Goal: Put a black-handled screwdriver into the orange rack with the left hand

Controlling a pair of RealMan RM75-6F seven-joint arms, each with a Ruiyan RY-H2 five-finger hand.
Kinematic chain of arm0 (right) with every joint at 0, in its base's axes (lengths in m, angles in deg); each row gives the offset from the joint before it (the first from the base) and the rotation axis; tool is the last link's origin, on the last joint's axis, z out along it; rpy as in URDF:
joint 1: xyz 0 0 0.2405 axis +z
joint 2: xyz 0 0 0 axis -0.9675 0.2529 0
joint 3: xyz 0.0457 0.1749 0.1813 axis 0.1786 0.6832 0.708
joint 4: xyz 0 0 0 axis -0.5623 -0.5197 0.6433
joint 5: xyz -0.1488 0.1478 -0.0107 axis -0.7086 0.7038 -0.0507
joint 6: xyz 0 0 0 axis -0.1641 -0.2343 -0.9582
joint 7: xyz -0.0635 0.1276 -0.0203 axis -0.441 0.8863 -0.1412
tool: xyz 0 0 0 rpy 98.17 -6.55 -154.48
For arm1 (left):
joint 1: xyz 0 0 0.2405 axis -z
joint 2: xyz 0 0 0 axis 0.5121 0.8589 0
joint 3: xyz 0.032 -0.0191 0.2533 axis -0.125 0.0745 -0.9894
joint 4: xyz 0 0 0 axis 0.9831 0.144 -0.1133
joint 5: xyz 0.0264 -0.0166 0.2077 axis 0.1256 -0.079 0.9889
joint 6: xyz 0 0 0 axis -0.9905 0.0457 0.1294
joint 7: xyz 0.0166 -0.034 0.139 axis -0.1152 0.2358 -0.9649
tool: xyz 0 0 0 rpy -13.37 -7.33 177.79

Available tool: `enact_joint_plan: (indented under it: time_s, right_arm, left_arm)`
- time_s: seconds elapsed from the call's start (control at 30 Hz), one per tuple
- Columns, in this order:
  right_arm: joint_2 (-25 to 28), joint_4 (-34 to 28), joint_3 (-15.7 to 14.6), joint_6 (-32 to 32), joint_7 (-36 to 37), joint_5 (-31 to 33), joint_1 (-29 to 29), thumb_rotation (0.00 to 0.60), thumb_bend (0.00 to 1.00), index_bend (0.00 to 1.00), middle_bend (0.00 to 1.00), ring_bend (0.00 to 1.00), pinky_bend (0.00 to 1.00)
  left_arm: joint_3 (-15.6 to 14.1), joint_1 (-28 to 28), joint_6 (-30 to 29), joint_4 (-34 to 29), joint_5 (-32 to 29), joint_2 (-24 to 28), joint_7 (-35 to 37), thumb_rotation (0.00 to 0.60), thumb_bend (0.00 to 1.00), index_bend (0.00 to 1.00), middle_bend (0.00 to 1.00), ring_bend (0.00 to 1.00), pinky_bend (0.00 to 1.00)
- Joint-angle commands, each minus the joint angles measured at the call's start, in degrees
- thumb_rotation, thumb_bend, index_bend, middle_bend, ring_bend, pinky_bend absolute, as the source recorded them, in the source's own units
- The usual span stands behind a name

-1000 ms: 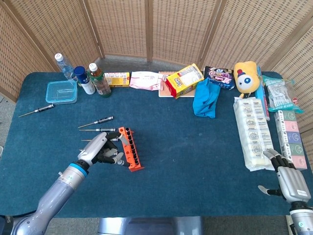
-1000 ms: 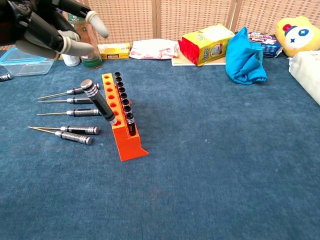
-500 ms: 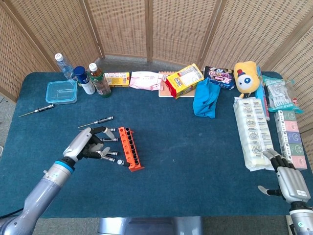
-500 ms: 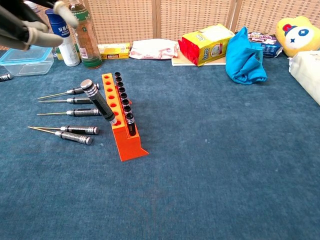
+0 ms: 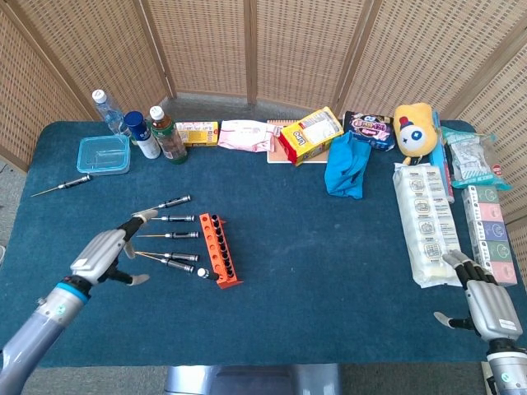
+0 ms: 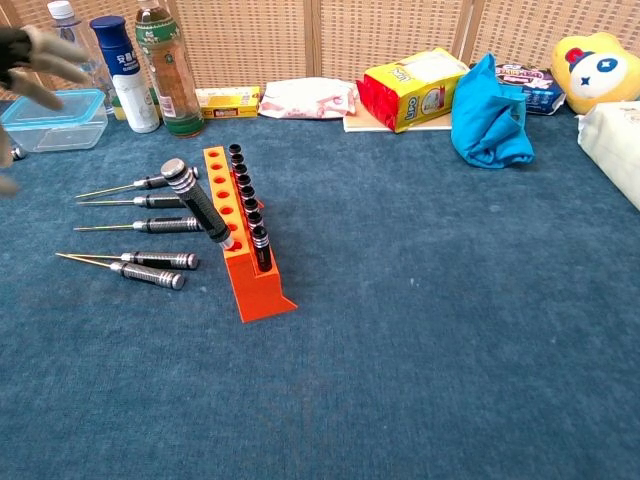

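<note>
Chest view gives us the left hand (image 6: 30, 55) at the table's (image 6: 450, 330) left edge, fingers spread, gripping nothing. We count five loose screwdrivers (image 6: 150, 225) with slim metal shafts and knurled black handles lying beside the orange rack (image 6: 245, 270). A black-handled screwdriver (image 6: 198, 207) leans tilted in a front hole; seven more stand upright. At the near right corner our right hand (image 5: 486, 304) hovers, fingers apart.

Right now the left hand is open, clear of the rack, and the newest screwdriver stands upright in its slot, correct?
Not upright. The chest view shows the screwdriver leaning left out of the rack, tip in a hole. The rest holds: the left hand is open and clear of the rack.
</note>
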Motion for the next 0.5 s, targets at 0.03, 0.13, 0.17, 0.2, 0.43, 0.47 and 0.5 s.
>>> enact_joint_plan:
  time_s: [0.03, 0.13, 0.17, 0.2, 0.43, 0.47, 0.5]
  right_arm:
    - [0.0, 0.0, 0.0, 0.0, 0.0, 0.0, 0.0, 0.600, 0.13, 0.13, 0.06, 0.13, 0.14]
    - [0.0, 0.0, 0.0, -0.1, -0.1, -0.1, 0.0, 0.600, 0.13, 0.13, 0.06, 0.13, 0.14]
    - [0.0, 0.0, 0.0, -0.1, -0.1, -0.1, 0.0, 0.600, 0.13, 0.13, 0.06, 0.13, 0.14]
    - [0.0, 0.0, 0.0, -0.3, -0.2, -0.2, -0.1, 0.600, 0.13, 0.13, 0.06, 0.13, 0.14]
    - [-1.2, 0.9, 0.5, -2.7, -0.8, -1.3, -0.6, 0.600, 0.12, 0.13, 0.06, 0.10, 0.12]
    - [-1.7, 1.3, 0.7, -3.7, -0.7, -2.0, -0.8, 0.600, 0.12, 0.13, 0.06, 0.09, 0.11]
    - [-2.2, 1.8, 0.9, -4.5, -0.7, -2.4, -0.9, 0.600, 0.12, 0.13, 0.05, 0.08, 0.10]
  left_arm:
    - [-4.0, -5.0, -6.0, 4.1, 7.4, -0.3, -2.0, 0.600, 0.09, 0.00, 0.00, 0.04, 0.32]
    - [-5.8, -8.2, -11.1, 6.5, 11.2, -0.7, -4.7, 0.600, 0.07, 0.00, 0.00, 0.02, 0.26]
    - [-6.3, -9.4, -13.0, 7.2, 12.2, -0.9, -5.7, 0.600, 0.07, 0.00, 0.00, 0.02, 0.25]
    - [-6.8, -10.6, -15.0, 7.9, 13.2, -1.3, -6.5, 0.600, 0.07, 0.00, 0.00, 0.01, 0.24]
    - [-9.1, -18.6, -26.4, 11.0, 15.8, -3.5, -12.3, 0.600, 0.07, 0.00, 0.00, 0.00, 0.16]
    - [-9.2, -19.7, -27.8, 11.0, 15.3, -3.8, -14.2, 0.600, 0.07, 0.00, 0.00, 0.00, 0.14]
    - [-9.2, -20.5, -28.8, 11.0, 14.9, -4.1, -15.7, 0.600, 0.07, 0.00, 0.00, 0.00, 0.13]
